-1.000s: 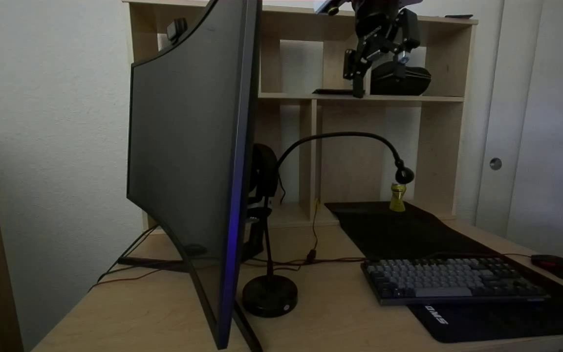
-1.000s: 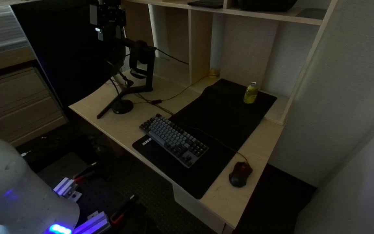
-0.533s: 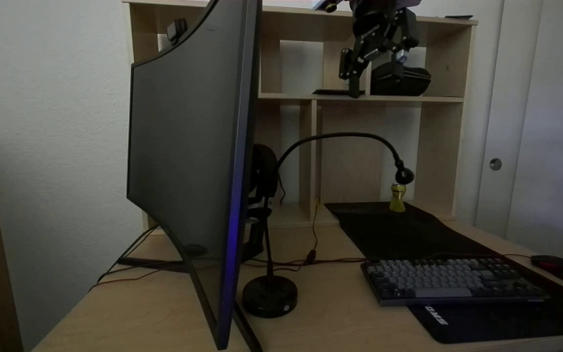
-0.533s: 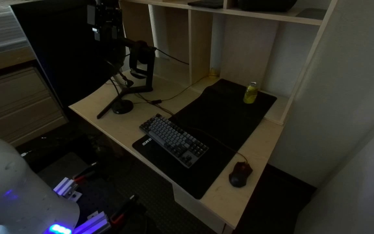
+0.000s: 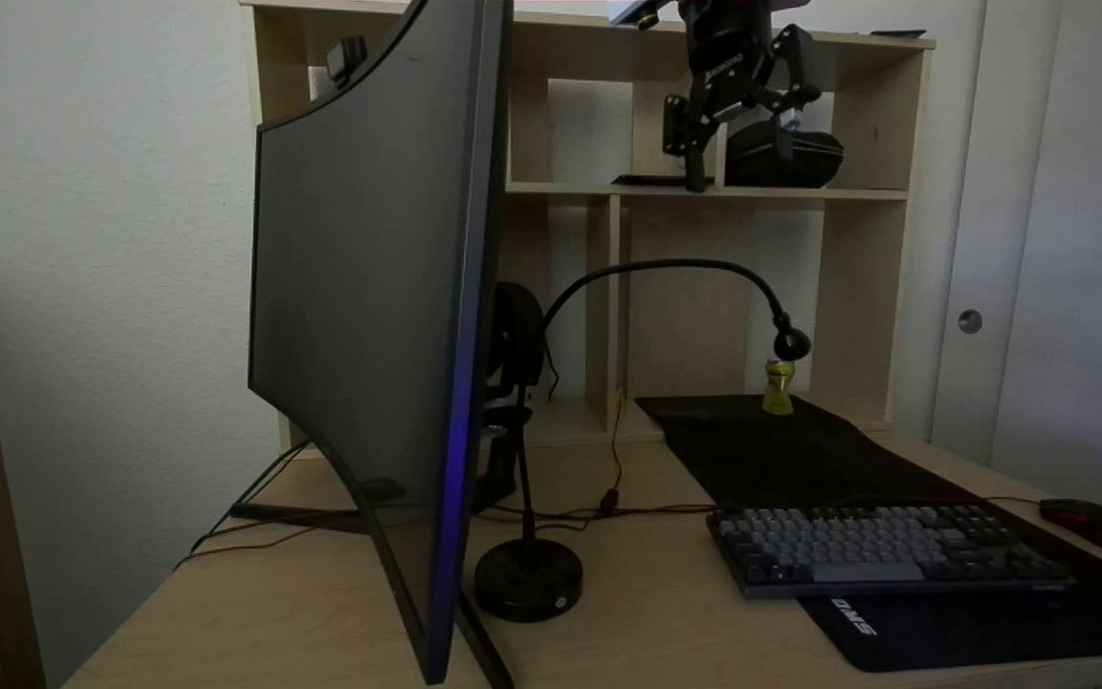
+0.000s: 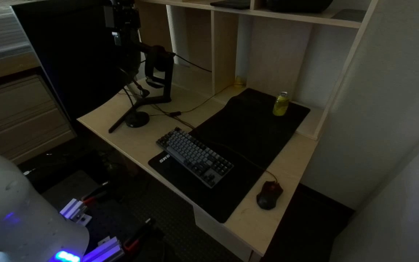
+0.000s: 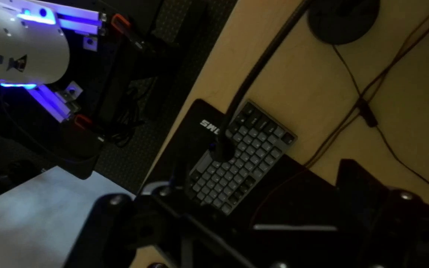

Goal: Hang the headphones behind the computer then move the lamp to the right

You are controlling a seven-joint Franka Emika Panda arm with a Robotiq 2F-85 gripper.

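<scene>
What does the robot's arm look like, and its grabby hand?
The arm is whitish and rounded low down, with a glowing blue light. The gripper is black, with two jointed fingers, a silvery bit and small pale lettering, too blurry to read.

Passage barred on one side by monitor (image 5: 369, 249); lamp base (image 5: 529, 581) set just beside monitor's stand leg (image 5: 485, 643). Desk (image 5: 647, 612) spanned by lamp gooseneck (image 5: 661, 263); in exterior view, free gap seen between gooseneck and gripper (image 5: 739, 163). Bare strip offered between lamp base and keyboard (image 6: 195, 156), bounded behind by cables (image 5: 661, 509). Far end of mat (image 6: 247, 142) obstructed by can (image 6: 280, 104).
</scene>
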